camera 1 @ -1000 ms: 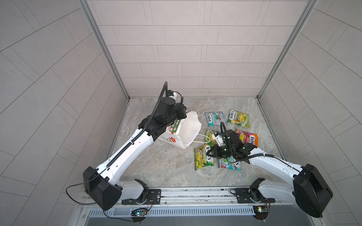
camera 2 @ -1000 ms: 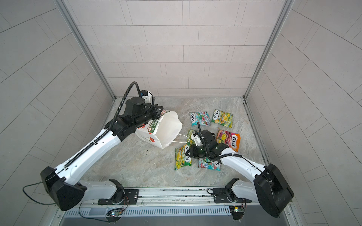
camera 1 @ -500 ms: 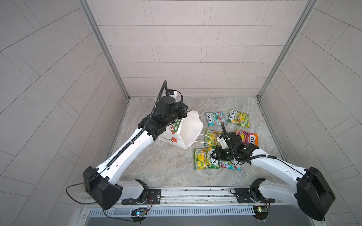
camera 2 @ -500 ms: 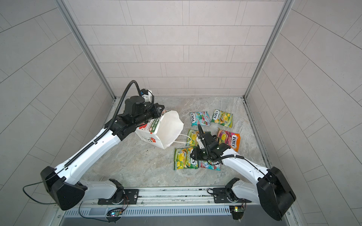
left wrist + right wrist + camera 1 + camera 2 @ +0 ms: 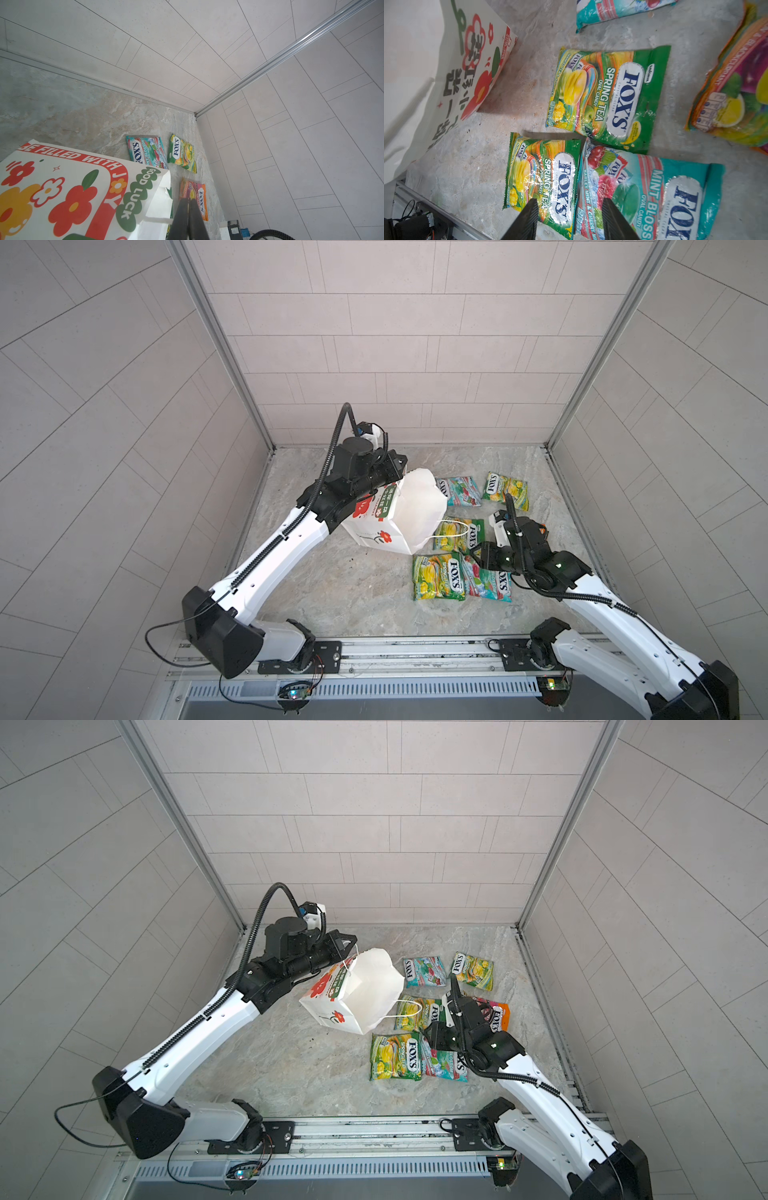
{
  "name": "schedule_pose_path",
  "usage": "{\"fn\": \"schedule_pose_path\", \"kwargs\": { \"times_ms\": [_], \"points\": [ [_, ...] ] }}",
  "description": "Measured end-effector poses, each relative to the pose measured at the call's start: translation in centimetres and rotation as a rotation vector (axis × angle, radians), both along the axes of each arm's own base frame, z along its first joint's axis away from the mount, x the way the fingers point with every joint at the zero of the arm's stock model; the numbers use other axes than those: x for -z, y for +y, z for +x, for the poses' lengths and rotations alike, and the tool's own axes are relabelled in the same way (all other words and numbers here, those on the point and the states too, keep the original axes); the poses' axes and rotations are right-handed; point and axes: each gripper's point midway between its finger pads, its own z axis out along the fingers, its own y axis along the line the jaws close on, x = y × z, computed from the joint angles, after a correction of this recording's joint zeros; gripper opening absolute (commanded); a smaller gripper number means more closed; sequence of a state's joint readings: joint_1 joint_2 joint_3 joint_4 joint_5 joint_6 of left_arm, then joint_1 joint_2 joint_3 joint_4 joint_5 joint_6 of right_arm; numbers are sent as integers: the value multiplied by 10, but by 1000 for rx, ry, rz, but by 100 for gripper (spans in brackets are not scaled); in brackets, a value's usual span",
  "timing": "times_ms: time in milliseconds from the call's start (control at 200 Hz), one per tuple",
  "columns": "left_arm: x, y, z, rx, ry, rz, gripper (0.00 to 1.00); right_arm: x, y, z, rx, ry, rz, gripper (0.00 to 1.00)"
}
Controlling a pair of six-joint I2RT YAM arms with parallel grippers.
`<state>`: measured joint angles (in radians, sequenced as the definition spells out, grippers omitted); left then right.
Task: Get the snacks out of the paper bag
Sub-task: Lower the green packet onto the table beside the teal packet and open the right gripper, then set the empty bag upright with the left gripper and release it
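Right wrist: glossy green packet (image 5: 542, 176) flat under released right hand (image 5: 569, 202); left hand (image 5: 188, 201) clenches paper bag (image 5: 411, 66).

Left arm (image 5: 282, 547) stretched forward, left jaws pressed together; right arm (image 5: 623, 622) bent low, right jaws standing apart

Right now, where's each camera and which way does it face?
Top views: high over the front rail, facing down toward the back wall; both arms, paper bag, FOX'S packets in both top views.
Left wrist: on the left arm, facing along the shut left pincer past the bag to a back corner; Mint Blossom packet, orange packet.
Right wrist: on the right arm, facing down at the floor through the open right pincer; two Spring Tea packets.
Shared: both wrist views show the bag and orange packet.
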<state>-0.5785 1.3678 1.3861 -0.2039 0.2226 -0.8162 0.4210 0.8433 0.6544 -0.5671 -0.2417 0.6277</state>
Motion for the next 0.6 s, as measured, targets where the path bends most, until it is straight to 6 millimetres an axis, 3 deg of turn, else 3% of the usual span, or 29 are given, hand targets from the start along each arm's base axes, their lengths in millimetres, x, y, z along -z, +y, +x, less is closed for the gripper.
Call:
{"fn": "schedule_pose_path", "kwargs": {
  "times_ms": [320, 600],
  "points": [
    [-21, -32, 8, 83, 25, -205, 0, 1, -16, -2, 54, 10, -3, 51],
    [-30, -47, 17, 126, 47, -337, 0, -1, -20, -3, 69, 4, -1, 51]
  ]
}}
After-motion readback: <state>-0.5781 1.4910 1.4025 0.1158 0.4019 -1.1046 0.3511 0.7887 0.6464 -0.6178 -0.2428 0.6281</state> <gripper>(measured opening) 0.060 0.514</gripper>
